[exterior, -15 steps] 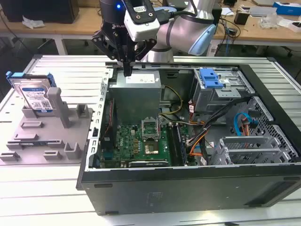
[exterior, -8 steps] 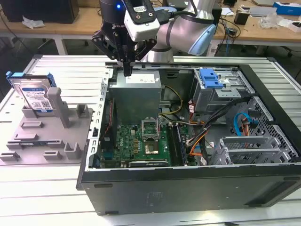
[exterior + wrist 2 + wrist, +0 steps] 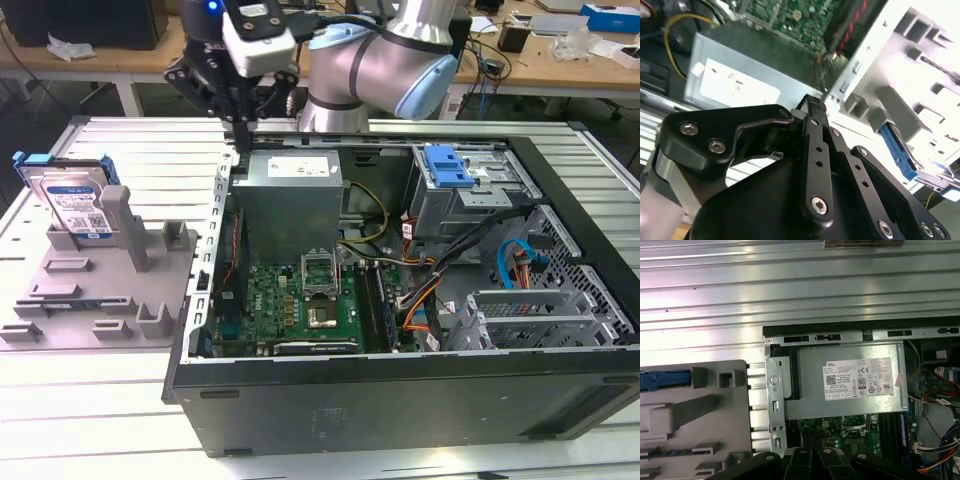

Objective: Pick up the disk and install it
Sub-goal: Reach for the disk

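The disk (image 3: 75, 200), silver with a white-and-blue label and blue rails, stands tilted in a grey holder (image 3: 100, 295) at the exterior view's left, beside the open computer case (image 3: 400, 390). Its blue rail (image 3: 897, 150) shows in the second wrist view and again in the first wrist view (image 3: 662, 380). My gripper (image 3: 243, 128) hangs over the case's rear corner by the power supply (image 3: 290, 190), apart from the disk. Its black fingers (image 3: 812, 107) are shut together with nothing between them.
Inside the case lie the motherboard (image 3: 300, 300), bundled cables (image 3: 430, 290) and a drive cage with a blue latch (image 3: 447, 165). The case and holder rest on a ribbed aluminium table (image 3: 130, 150). Cluttered benches (image 3: 560, 50) stand behind the arm.
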Robot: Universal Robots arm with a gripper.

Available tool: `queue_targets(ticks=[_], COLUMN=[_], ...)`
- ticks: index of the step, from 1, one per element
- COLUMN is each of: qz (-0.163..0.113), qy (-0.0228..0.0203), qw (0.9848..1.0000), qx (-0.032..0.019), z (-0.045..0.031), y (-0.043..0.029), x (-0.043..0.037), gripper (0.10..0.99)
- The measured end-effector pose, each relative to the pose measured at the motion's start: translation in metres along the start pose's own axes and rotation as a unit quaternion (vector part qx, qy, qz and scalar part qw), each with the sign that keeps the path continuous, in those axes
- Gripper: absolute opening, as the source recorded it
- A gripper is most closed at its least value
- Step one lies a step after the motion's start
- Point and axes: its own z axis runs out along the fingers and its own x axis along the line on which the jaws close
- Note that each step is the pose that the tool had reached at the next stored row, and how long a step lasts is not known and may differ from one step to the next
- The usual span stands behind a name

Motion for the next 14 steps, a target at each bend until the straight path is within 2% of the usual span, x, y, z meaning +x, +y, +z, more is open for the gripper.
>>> queue_targets(ticks=[2,8,10,11,14], qz=[0.0,0.0,0.0,0.0,0.0], qy=[0.0001,0.0001,0.0,-0.0001,0.0], qw=[1.0,1.0,1.0,1.0,1.0], qx=[0.0003,0.0004,0.0004,0.0003,0.0004], z=[0.0008,0.0027,0.0043,0.0048,0.0069], y=[0.0053,0.0144,0.0227,0.0245,0.0283], x=[0.0165,0.0436,0.0573,0.0606,0.0774], gripper=[0.106,0.106,0.106,0.106,0.106])
